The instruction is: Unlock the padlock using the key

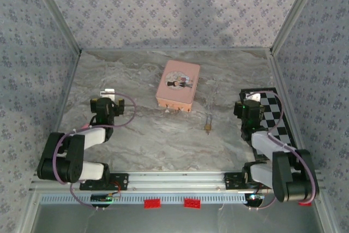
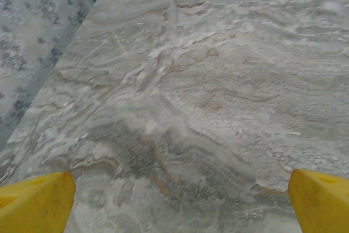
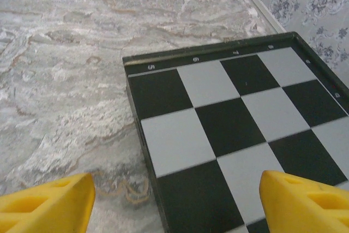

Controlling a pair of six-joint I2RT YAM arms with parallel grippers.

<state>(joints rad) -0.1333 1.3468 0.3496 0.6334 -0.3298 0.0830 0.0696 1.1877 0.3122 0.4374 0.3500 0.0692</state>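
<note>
The brass padlock with its long shackle is lying on the marble table (image 1: 163, 145), between the pink box (image 1: 178, 83) and the right arm. A tiny brass speck at the box's front edge seems to be part of the box's hardware, too small to make out. My left gripper (image 1: 108, 94) hovers over bare marble at the left, well away from both. Its yellow fingers (image 2: 38, 203) stand wide apart, and the gripper (image 2: 180, 203) is open with nothing in it. My right gripper (image 1: 251, 97) is open over the checkerboard's corner, its fingers (image 3: 305, 203) wide apart, and this gripper (image 3: 177, 203) holds nothing.
A black-and-white checkerboard (image 1: 272, 114) lies along the right wall, its raised dark rim (image 3: 143, 145) under the right gripper. Patterned walls close in the table on the left, back and right. Open marble lies between the two arms.
</note>
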